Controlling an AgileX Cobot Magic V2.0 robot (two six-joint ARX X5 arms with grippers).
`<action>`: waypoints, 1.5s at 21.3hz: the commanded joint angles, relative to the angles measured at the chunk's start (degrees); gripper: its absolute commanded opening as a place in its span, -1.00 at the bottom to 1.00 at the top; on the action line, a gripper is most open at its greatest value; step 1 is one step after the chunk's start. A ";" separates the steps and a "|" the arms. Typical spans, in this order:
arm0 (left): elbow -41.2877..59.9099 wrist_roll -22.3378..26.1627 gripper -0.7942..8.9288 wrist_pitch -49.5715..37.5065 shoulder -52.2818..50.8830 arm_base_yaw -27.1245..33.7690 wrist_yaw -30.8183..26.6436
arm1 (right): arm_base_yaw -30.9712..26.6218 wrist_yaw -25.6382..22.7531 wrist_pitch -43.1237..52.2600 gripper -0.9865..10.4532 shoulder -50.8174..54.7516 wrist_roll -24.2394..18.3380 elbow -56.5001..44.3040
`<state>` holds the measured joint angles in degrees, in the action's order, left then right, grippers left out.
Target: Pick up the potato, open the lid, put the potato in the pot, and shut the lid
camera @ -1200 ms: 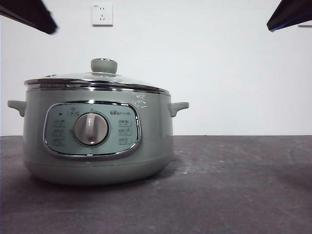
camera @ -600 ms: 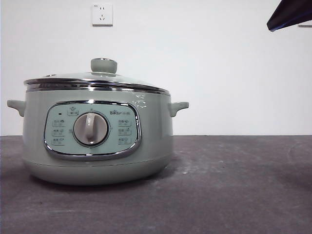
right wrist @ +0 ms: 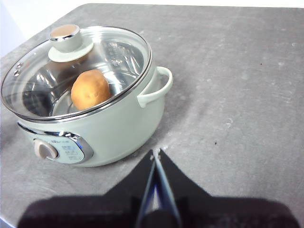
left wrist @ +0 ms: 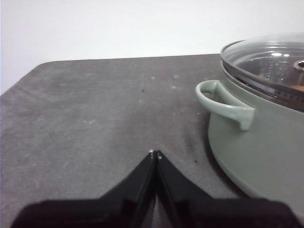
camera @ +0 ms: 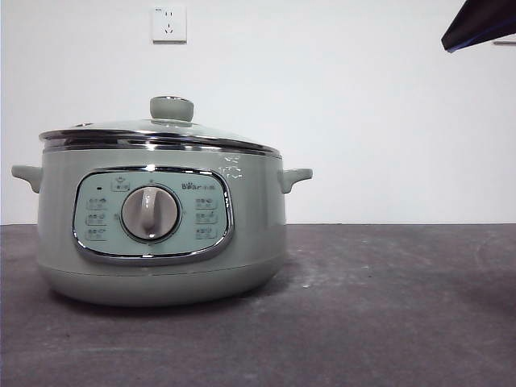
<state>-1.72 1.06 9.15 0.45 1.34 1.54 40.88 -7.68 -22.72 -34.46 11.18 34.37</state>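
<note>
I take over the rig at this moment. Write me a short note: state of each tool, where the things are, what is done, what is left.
Left tool: shut, empty, low over the table beside the pot.
Right tool: shut, empty, raised on the pot's other side.
Potato: inside the pot, visible through the glass.
Lid: seated on the pot's rim.
Done: all four steps appear complete.
Left: nothing visible, perhaps only parking the arms.

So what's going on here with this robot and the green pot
Nothing is being handled right now. The potato lies inside the sage-green electric pot, and the glass lid sits closed on it. The left gripper is shut and empty beside the pot's side handle. The right gripper is also shut and empty, held above the table off to the pot's side. From how things lie, the job looks finished.
</note>
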 commanded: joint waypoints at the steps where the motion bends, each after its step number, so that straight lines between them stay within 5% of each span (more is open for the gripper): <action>1: 0.76 0.24 -0.84 1.90 -0.35 0.61 0.13 | 0.04 -0.15 0.31 -0.85 0.13 0.57 -0.35; 21: 0.76 0.28 -0.84 3.28 -0.35 0.77 0.07 | 0.04 -0.17 0.31 -0.85 0.13 0.50 -0.35; 25: 0.76 0.28 -0.84 3.28 -0.35 0.77 0.07 | -1.36 -4.70 0.33 -0.85 3.45 -6.03 -0.79; 27: 0.76 0.28 -0.84 3.26 -0.35 0.77 0.07 | -5.22 -4.24 2.40 -0.85 6.10 -9.60 -3.74; 30: 0.76 0.28 -0.84 3.28 -0.35 0.77 0.07 | -14.64 -3.87 9.86 -0.85 12.70 -9.22 -13.40; 32: 0.76 0.28 -0.84 3.28 -0.33 0.77 0.07 | -21.90 2.82 13.97 -0.85 18.16 -8.37 -19.69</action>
<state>-1.67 1.06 12.21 0.27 1.87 1.50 19.92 -5.89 -10.02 -17.06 2.74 15.49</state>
